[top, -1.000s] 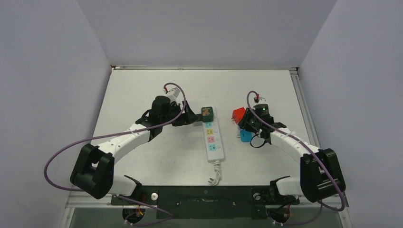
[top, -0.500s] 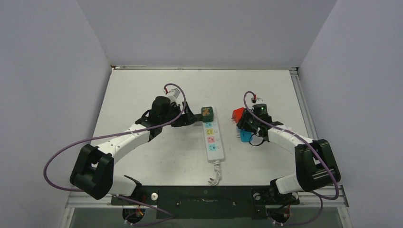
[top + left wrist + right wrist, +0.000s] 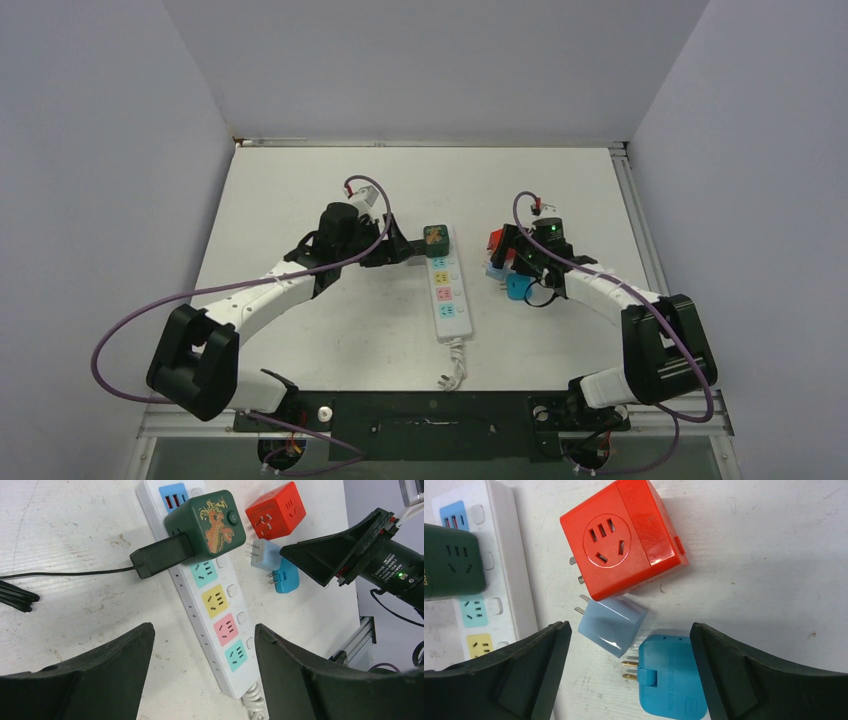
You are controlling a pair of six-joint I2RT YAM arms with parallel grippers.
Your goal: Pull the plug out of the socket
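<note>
The socket point(image 3: 448, 292) point(image 3: 220, 605) is a long white strip with pastel outlets, lying mid-table. A dark green cube plug point(image 3: 436, 238) point(image 3: 205, 526) with a gold dragon sits in it near the far end. A small black plug point(image 3: 161, 556) with a thin cable joins the cube's side. My left gripper point(image 3: 398, 248) point(image 3: 202, 630) hangs open just left of the cube, holding nothing. My right gripper point(image 3: 510, 262) point(image 3: 629, 630) is open over loose plugs to the right of the strip: a red cube point(image 3: 624, 540), a light blue plug point(image 3: 613, 625) and a teal plug point(image 3: 671, 680).
The strip's short coiled white cord point(image 3: 455, 365) runs toward the near edge. The thin black cable point(image 3: 65, 572) trails left across the table. Walls close in the table on the left, back and right. A metal rail point(image 3: 635, 220) lines the right edge.
My right gripper has opened and let go of the light blue plug, which now lies beside the red cube. The left arm has not moved.
</note>
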